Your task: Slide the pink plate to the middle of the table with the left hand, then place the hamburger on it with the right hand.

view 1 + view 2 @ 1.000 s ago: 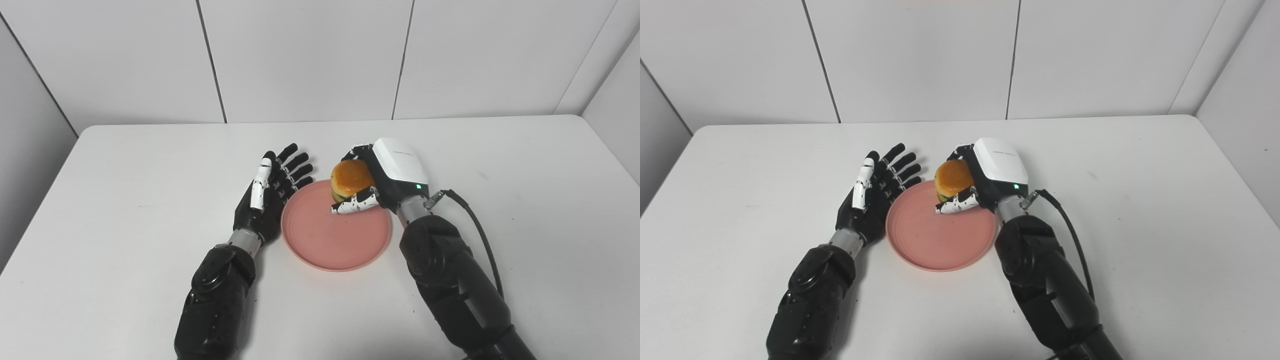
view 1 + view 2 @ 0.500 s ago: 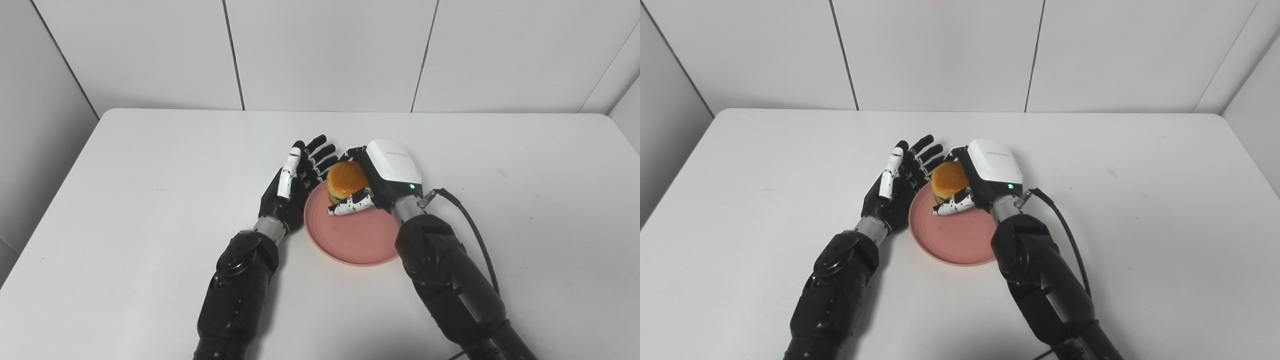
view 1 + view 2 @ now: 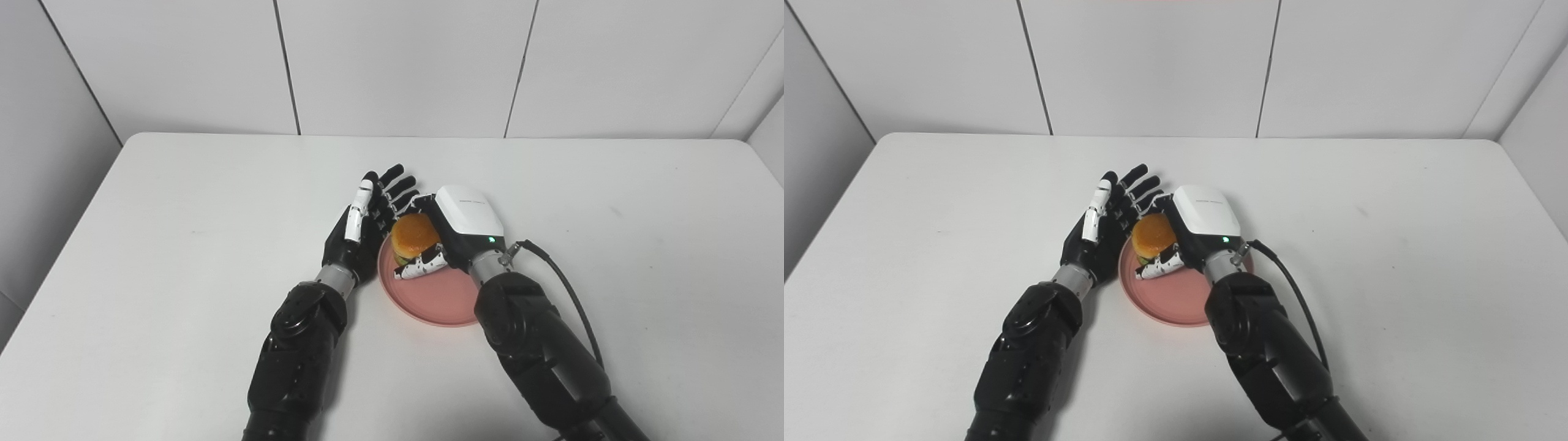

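We see the right robot hand [image 3: 456, 236] wrapped around the hamburger [image 3: 413, 236], over the pink plate [image 3: 438, 300] at its 11 o'clock side. The left robot hand [image 3: 361, 229] holds nothing, fingers spread, beside the plate's 9 o'clock edge on the white worktop [image 3: 184, 245].

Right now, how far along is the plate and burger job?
Done: the pink plate sits mid-table beside the open left hand. In hand: the right hand grips the hamburger over the plate's far left part; contact with the plate is unclear. Left: release the hamburger and withdraw.
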